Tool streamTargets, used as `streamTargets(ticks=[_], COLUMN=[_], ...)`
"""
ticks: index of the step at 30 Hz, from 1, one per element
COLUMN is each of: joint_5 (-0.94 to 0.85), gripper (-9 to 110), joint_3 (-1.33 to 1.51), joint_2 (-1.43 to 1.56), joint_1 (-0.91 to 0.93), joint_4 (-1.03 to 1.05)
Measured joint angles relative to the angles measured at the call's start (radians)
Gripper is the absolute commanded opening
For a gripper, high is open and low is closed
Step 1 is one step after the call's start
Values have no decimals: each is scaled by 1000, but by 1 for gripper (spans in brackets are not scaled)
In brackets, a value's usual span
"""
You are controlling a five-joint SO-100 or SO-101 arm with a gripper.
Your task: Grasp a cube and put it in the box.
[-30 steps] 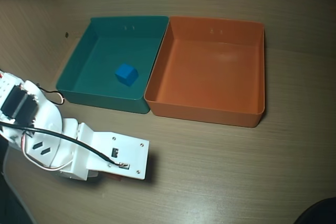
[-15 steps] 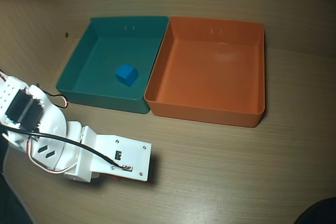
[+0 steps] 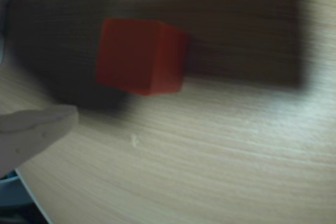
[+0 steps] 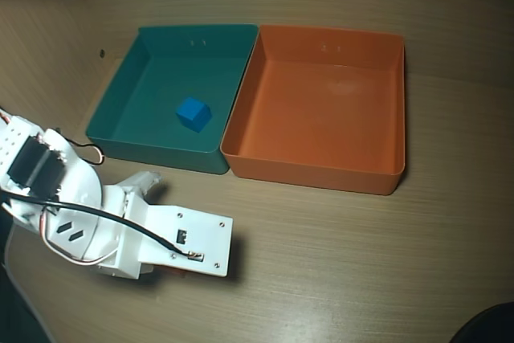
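The small orange cube (image 3: 140, 56) rests on the wooden table in the wrist view, blurred and in the arm's shadow. My gripper (image 3: 29, 61) is open and empty. One white finger (image 3: 37, 129) shows at the lower left and the other only just at the top left edge. The cube lies to the right of the fingers, not between them. In the overhead view the white arm (image 4: 120, 230) covers the gripper and nearly all of the cube at the lower left. The orange box (image 4: 313, 173) stands empty at the upper right, apart from the arm.
A teal box (image 4: 152, 154) touches the orange box's left side and holds a blue cube (image 4: 193, 113). It stands just beyond the arm. Bare wood table (image 4: 361, 263) lies in front of the boxes, to the right of the arm.
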Motion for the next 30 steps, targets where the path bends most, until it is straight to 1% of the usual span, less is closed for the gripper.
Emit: streamTargets(ticks=[19,30], joint_5=[0,0], gripper=[51,51], joint_3=[-124,-126], joint_2=[-296,-354], joint_1=[18,31], joint_4=[-2,-9])
